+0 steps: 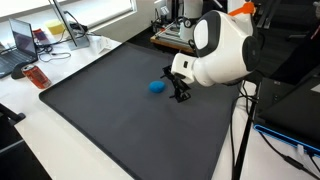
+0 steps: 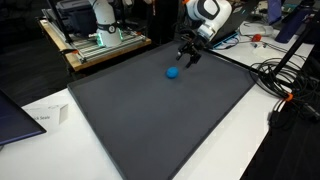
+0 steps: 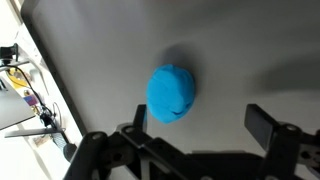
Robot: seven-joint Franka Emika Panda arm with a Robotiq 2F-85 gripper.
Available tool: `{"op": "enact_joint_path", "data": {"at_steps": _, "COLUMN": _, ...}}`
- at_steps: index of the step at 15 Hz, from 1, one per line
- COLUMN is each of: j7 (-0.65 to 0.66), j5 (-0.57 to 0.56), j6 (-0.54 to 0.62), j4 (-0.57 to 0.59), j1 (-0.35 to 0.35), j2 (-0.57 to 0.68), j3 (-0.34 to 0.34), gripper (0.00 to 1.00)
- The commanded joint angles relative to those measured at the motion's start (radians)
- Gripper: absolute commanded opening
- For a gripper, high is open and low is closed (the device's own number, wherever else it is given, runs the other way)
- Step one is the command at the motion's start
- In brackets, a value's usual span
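Note:
A small blue rounded object (image 1: 157, 87) (image 2: 172, 72) (image 3: 171, 93) lies on a dark grey mat (image 1: 110, 110) (image 2: 160, 110). My gripper (image 1: 181, 92) (image 2: 187, 55) (image 3: 200, 118) hovers just beside it, a little above the mat. Its jaws stand wide open with nothing between them. In the wrist view the blue object sits just past the left fingertip (image 3: 139, 113), toward that side of the gap between the fingers. The right fingertip (image 3: 260, 122) is well apart from it.
The mat covers a white table (image 1: 60, 150) (image 2: 250, 140). A laptop (image 1: 22, 45) and a red item (image 1: 38, 77) sit at one end. Cables (image 2: 285, 85) trail off the table beside the mat. A shelf of equipment (image 2: 100, 40) stands behind the mat.

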Motion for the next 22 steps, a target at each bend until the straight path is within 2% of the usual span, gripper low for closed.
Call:
{"op": "enact_joint_path", "data": {"at_steps": 1, "j7": -0.055, "j5": -0.059, "j6": 0.102, "j4": -0.190, "j1": -0.072, "j2": -0.153, "j3": 0.052, "gripper": 1.00}}
{"op": "enact_joint_path", "data": {"at_steps": 8, "j7": -0.345, "j5": -0.031, "j6": 0.310, "j4": -0.404, "j1": -0.221, "j2": -0.336, "j3": 0.112, "gripper": 1.00}}
{"op": "enact_joint_path", "data": {"at_steps": 14, "j7": -0.606, "j5": 0.001, "j6": 0.471, "j4": -0.567, "j1": -0.326, "j2": -0.463, "j3": 0.116, "gripper": 1.00}}
{"op": "enact_joint_path", "data": {"at_steps": 18, "j7": -0.891, "j5": 0.156, "j6": 0.623, "j4": -0.632, "j1": -0.408, "j2": -0.512, "j3": 0.122, "gripper": 1.00}}
{"op": "enact_joint_path", "data": {"at_steps": 21, "j7": -1.129, "j5": 0.327, "j6": 0.636, "j4": -0.629, "j1": -0.462, "j2": -0.520, "j3": 0.154, "gripper": 1.00}}
{"op": "enact_joint_path", "data": {"at_steps": 22, "j7": -1.206, "j5": 0.383, "j6": 0.618, "j4": -0.618, "j1": -0.502, "j2": -0.514, "j3": 0.194, "gripper": 1.00}}
